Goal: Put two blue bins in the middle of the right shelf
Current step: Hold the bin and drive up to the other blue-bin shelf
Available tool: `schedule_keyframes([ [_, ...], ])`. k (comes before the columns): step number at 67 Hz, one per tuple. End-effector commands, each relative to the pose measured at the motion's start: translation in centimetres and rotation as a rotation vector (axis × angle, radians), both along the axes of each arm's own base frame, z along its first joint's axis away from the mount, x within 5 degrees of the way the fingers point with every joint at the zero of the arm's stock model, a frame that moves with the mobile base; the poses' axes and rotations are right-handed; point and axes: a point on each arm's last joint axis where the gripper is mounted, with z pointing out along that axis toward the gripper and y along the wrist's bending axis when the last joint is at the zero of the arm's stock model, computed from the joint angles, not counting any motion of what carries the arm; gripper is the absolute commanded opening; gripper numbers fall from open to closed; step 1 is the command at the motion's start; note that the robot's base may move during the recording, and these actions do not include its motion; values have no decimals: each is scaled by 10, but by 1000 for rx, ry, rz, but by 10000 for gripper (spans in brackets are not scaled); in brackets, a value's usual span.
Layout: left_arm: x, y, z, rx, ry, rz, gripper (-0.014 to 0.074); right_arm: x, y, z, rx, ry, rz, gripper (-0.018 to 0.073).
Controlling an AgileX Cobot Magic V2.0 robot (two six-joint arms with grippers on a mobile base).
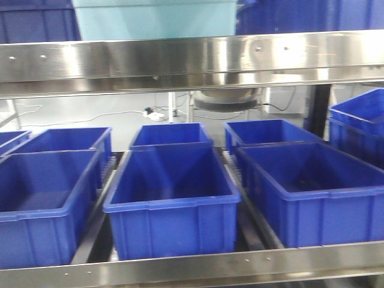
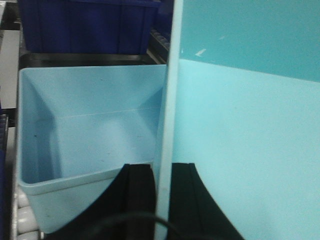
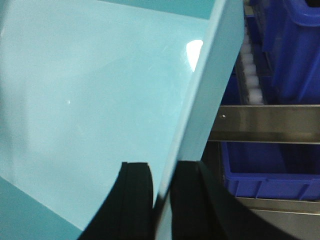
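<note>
In the front-facing view, the stainless front rail (image 1: pixel 192 60) of the shelf level runs across the upper part of the picture. A light-blue bin (image 1: pixel 153 18) shows above the rail, its lower part hidden behind it. Which of the two pale bins this is cannot be told. Dark blue bins (image 1: pixel 174 198) stand in rows below the rail, and more of them sit above it at both ends.

In the left wrist view, the left gripper (image 2: pixel 162 167) pinches an upright wall of the held bin (image 2: pixel 250 140), with one black finger (image 2: pixel 140 200) on each side of it. Beyond the gripper, the second bin (image 2: pixel 90 135) rests on white rollers (image 2: pixel 25 215), with a dark blue bin behind it. The rail is out of this view.

In the right wrist view, the right gripper (image 3: pixel 162 167) likewise pinches a wall of the held bin between its two black fingers. The bin's wall crosses in front of the rail's end. White rollers lie just above the rail and dark blue bins below it.
</note>
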Motion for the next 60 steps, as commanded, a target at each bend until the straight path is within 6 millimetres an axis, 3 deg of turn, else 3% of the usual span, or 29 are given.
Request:
schedule_keyframes([
  [1, 0, 0, 10, -42, -56, 8, -111, -6, 3, 10, 19, -59, 41, -154],
  [60, 0, 0, 10, -42, -56, 8, -111, -6, 3, 10, 19, -59, 41, -154],
])
